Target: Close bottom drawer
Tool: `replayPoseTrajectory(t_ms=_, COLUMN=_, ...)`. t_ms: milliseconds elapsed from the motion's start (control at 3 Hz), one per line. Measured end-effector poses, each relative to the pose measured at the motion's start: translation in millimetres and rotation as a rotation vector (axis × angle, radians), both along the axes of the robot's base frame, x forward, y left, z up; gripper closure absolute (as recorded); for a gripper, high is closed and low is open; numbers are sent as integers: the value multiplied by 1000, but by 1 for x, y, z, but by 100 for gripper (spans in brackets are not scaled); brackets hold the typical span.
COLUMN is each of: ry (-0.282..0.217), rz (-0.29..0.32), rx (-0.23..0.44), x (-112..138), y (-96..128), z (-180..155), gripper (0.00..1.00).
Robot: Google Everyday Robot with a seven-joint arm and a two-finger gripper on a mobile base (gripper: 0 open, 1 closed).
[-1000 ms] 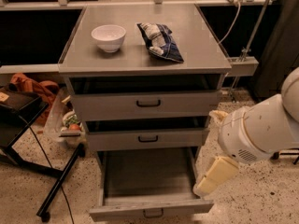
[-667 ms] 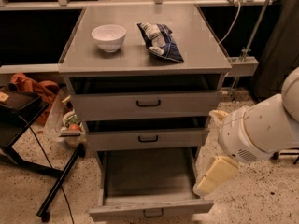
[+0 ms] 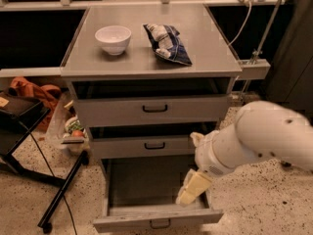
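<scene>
The bottom drawer of the grey cabinet is pulled far out. Its flat grey front with a small dark bar handle faces me, and its grey box interior looks empty. My gripper, cream-coloured, hangs at the end of the white arm. It reaches in from the right over the right side of the open drawer, above its inside and behind the front panel. The middle drawer and top drawer above are slightly open.
A white bowl and a blue snack bag lie on the cabinet top. A black stand's legs and a cable run across the floor at the left. Orange cloth and clutter lie beside the cabinet.
My arm and gripper have moved left, from beside the drawer's right edge to over its right inside part. The drawer has not visibly moved.
</scene>
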State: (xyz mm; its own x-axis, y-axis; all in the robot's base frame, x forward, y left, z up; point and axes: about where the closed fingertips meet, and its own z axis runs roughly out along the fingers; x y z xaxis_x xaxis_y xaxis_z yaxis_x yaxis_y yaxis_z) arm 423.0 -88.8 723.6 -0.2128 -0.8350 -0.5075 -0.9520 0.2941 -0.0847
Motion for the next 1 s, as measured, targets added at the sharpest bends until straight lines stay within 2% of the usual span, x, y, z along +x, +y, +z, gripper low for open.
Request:
replayPoseTrajectory(t_ms=333, ry=22, rz=65, rx=59, x=16, y=40, z=-76, gripper=0)
replayPoseTrajectory(t_ms=667, ry=64, rz=109, rx=123, x=20, y=84, z=-143, gripper=0)
replayPoseTrajectory(t_ms=1000, ry=40, rz=71, rx=154, x=34, y=90, z=-157, gripper=0)
